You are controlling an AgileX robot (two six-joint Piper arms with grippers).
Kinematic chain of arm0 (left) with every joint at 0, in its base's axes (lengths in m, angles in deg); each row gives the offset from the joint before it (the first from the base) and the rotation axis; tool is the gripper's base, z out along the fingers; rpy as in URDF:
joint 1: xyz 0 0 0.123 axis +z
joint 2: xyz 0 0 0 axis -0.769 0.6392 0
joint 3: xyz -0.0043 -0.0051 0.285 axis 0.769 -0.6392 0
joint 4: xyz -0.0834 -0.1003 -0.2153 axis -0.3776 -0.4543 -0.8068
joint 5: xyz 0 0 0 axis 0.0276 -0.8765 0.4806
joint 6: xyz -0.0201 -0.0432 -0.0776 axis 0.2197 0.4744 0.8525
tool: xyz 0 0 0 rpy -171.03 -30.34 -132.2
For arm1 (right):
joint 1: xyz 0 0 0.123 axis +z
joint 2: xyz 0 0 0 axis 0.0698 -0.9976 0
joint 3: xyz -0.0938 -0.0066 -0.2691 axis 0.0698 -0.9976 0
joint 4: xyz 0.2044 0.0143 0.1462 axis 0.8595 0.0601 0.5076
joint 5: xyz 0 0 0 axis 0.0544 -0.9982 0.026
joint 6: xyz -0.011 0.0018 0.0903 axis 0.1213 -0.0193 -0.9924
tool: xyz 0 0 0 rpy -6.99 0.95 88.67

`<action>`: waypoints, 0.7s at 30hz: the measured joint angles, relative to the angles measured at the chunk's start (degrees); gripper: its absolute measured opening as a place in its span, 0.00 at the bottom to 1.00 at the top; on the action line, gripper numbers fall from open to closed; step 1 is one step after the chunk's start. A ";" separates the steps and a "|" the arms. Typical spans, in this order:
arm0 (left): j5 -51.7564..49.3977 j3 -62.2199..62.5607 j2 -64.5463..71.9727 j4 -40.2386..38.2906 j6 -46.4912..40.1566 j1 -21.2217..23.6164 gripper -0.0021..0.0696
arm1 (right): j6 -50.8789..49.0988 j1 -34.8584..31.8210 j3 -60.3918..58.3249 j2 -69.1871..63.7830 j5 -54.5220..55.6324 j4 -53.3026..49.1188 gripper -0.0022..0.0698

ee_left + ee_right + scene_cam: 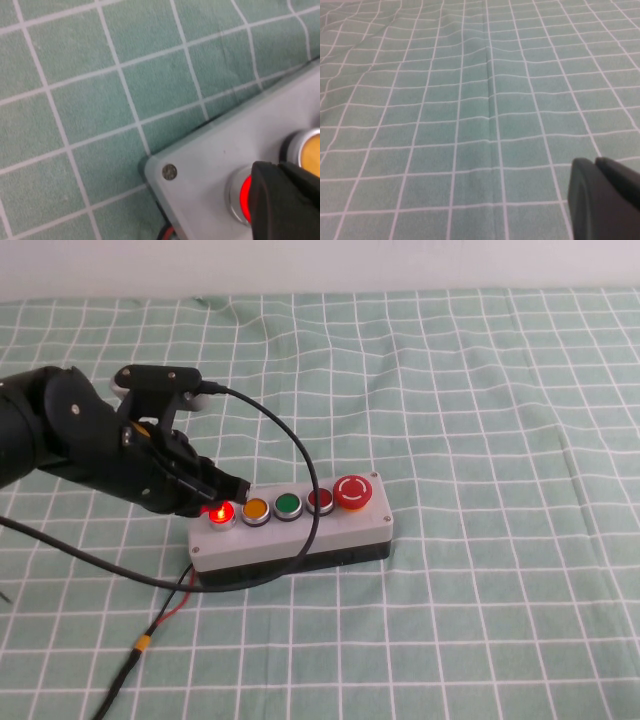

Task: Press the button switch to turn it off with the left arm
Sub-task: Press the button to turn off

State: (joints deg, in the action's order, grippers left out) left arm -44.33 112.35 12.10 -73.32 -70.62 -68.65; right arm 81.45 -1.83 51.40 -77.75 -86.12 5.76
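The button switch (220,512) glows bright red in its silver ring at the left end of the grey five-button box (300,537). My left gripper (230,487) is shut and empty, with its tips right at the button's far edge. In the left wrist view the black fingertips (280,200) cover about half of the lit button (244,197) on the grey box (210,150). I cannot tell whether they press it. My right gripper (596,165) is shut and empty above bare cloth and is out of the high view.
Along the box stand a yellow button (255,508), a green one (288,505), a darker red one (320,501) and a red mushroom stop (354,491). A black cable (303,455) loops over the box. Red and black wires (150,635) run to the front edge. Green checked cloth (480,420) covers the table.
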 joint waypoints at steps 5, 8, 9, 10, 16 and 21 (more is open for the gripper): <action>0.65 0.61 1.38 -0.11 0.11 0.00 0.03 | 0.00 0.00 0.00 0.00 0.00 0.00 0.01; 0.74 0.93 1.62 -0.48 0.16 0.00 0.03 | 0.00 0.00 0.00 0.00 0.00 0.00 0.01; 0.74 0.93 1.62 -0.54 0.16 0.00 0.03 | 0.00 0.00 0.00 0.00 0.00 0.00 0.01; 0.74 0.93 1.62 -0.54 0.16 0.00 0.03 | 0.00 0.00 0.00 0.00 0.00 0.00 0.01; -0.08 0.46 -1.11 0.08 0.16 0.00 0.03 | 0.00 0.00 0.00 0.00 0.00 0.00 0.01; -2.03 -0.11 -10.48 0.61 0.27 -0.20 0.03 | 0.00 0.00 0.00 0.00 0.00 0.00 0.01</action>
State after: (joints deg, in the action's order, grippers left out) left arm -46.36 112.24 1.62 -72.71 -70.34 -68.85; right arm 81.45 -1.83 51.40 -77.75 -86.12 5.76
